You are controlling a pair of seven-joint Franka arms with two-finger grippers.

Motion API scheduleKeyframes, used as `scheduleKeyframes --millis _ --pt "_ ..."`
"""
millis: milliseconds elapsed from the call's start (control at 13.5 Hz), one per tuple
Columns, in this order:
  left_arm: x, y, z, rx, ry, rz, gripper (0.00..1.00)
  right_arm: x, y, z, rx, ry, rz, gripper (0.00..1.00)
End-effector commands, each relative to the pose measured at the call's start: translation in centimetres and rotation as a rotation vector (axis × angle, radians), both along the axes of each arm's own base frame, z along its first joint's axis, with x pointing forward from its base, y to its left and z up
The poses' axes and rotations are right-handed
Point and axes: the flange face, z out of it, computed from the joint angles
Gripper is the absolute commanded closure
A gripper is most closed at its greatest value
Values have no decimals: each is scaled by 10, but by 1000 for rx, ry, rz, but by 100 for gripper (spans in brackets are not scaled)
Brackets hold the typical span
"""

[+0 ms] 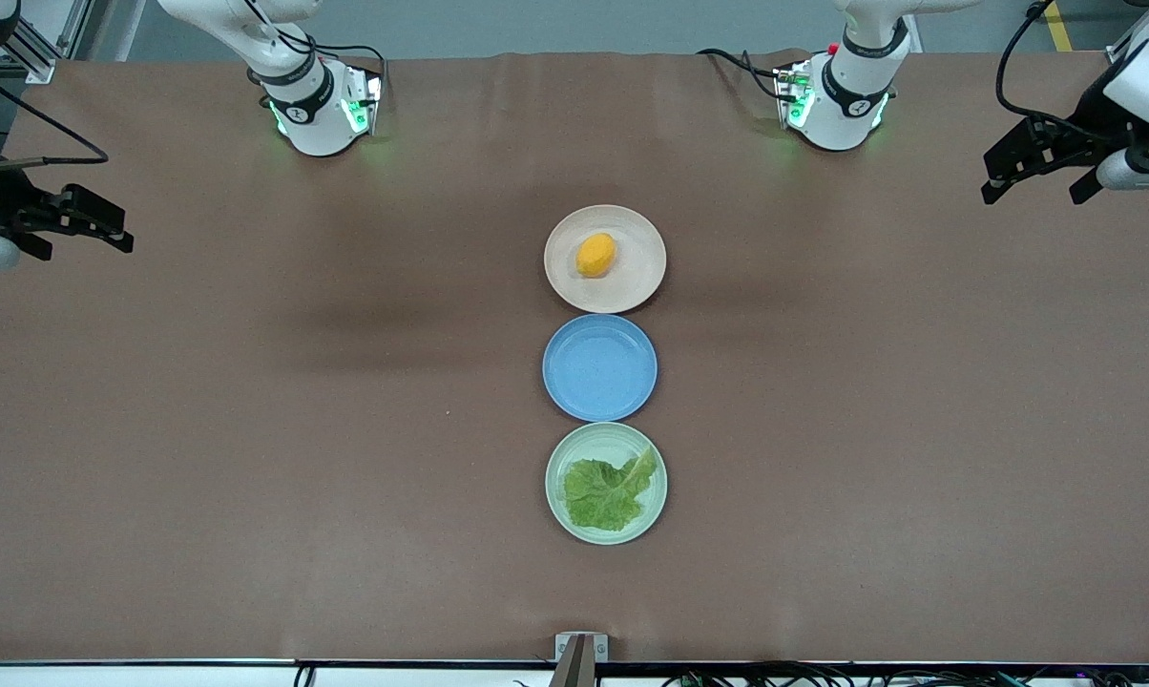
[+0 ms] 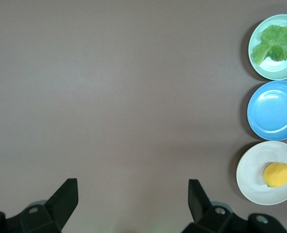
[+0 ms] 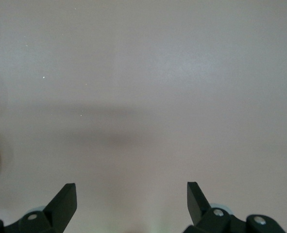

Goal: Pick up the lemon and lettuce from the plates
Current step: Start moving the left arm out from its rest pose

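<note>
The lemon (image 1: 595,255) lies on the beige-pink plate (image 1: 643,275), the plate nearest the robot bases. The lettuce (image 1: 608,492) lies on the mint green plate (image 1: 574,448), nearest the front camera. In the left wrist view the lemon (image 2: 276,174) sits on its plate (image 2: 251,174) and the lettuce (image 2: 278,41) on its plate (image 2: 279,73). My left gripper (image 1: 1034,189) is open and empty, up over the left arm's end of the table; its own view (image 2: 133,194) shows bare table below. My right gripper (image 1: 80,242) is open and empty over the right arm's end (image 3: 132,196).
An empty blue plate (image 1: 599,367) lies between the two task plates, in one row across the middle of the brown table; it also shows in the left wrist view (image 2: 274,109). The arm bases (image 1: 319,105) (image 1: 837,100) stand at the table's edge farthest from the front camera.
</note>
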Motion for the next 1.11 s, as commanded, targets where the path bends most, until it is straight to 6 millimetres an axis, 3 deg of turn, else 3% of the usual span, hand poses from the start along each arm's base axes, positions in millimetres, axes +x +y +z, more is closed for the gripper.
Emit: scheduleKeyframes --millis 0,222,444,741,1037 --pt "10 -2 0 -1 19 4 0 -5 1 4 -6 -7 18 0" --pt "17 -3 -5 -3 26 -4 0 -5 -2 2 -16 -2 17 0" --pt "39 -12 -14 -10 39 -15 0 -5 -1 3 -18 -3 18 0" --pt "75 -34 -52 -25 92 -56 0 -5 -3 5 -18 -6 14 0" --pt "105 -101 -105 -31 54 -124 0 -1 -9 14 -20 -24 -3 0"
